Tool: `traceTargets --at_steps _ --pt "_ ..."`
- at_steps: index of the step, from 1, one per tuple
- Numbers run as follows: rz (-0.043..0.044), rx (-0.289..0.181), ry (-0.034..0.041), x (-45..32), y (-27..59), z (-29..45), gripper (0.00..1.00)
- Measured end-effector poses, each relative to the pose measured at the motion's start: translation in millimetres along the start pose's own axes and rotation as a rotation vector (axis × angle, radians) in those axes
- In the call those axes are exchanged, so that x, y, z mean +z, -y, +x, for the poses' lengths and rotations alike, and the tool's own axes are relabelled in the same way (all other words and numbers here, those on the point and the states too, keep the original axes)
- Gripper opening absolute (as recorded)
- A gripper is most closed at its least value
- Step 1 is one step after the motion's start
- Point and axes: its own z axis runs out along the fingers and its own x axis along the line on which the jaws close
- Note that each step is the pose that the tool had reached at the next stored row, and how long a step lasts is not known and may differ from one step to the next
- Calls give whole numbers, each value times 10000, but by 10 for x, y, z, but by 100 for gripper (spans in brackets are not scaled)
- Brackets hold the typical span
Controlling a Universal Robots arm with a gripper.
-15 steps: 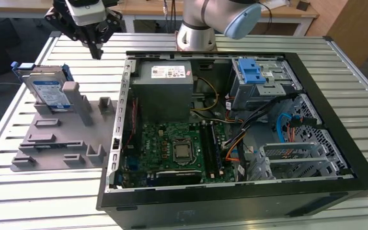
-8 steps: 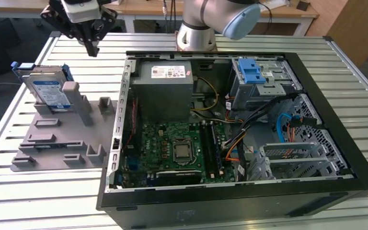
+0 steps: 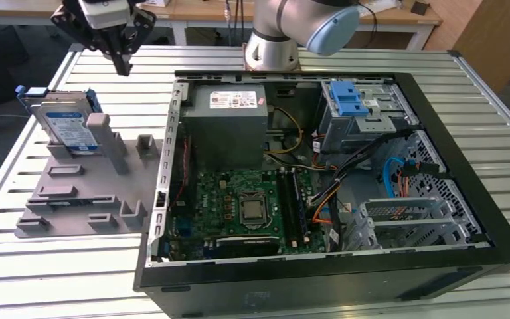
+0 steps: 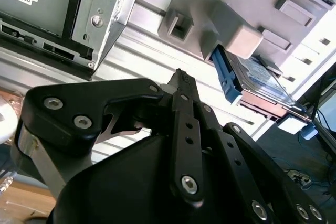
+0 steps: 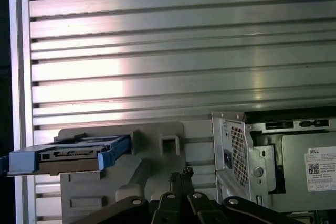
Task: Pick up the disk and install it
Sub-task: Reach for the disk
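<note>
Ok, gripper (image 3: 122, 65) first: black metal linkage w/ bolt heads. In both wrist views its two slim fingers meet at the tip, so I read it as closed and holding nothing.

Next out, the disk (image 3: 67, 126). It's below the gripper and clear of it, no contact, over on the exterior view's left. It stands on edge, leaning a bit, in a slot of the grey fixture (image 3: 87, 193). Flat silver-metal rectangle, blue-and-white label facing out, blue plastic rails along its sides. In the first wrist view I see the disk (image 5: 68, 153) edge-on w/ a blue rail end, jutting from the fixture (image 5: 152, 140). That fixture is matte grey, blocky, w/ several square pockets and raised tabs.

Under both is the tabletop (image 3: 51, 279): ribbed aluminium slats, shiny.

Further off, toward the exterior view's right, sits the open PC case (image 3: 326, 279), black shell w/ bare sheet-metal walls. Inside: green motherboard (image 3: 237, 199), grey metal box (image 3: 228, 126) w/ small white sticker, and at the far corner a silver cage (image 3: 361, 109) w/ a blue plastic latch (image 3: 348, 100).
</note>
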Motion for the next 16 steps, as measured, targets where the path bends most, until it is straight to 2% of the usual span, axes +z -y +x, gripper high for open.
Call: traceTargets --at_steps 16 --pt "1 0 -7 45 -122 221 11"
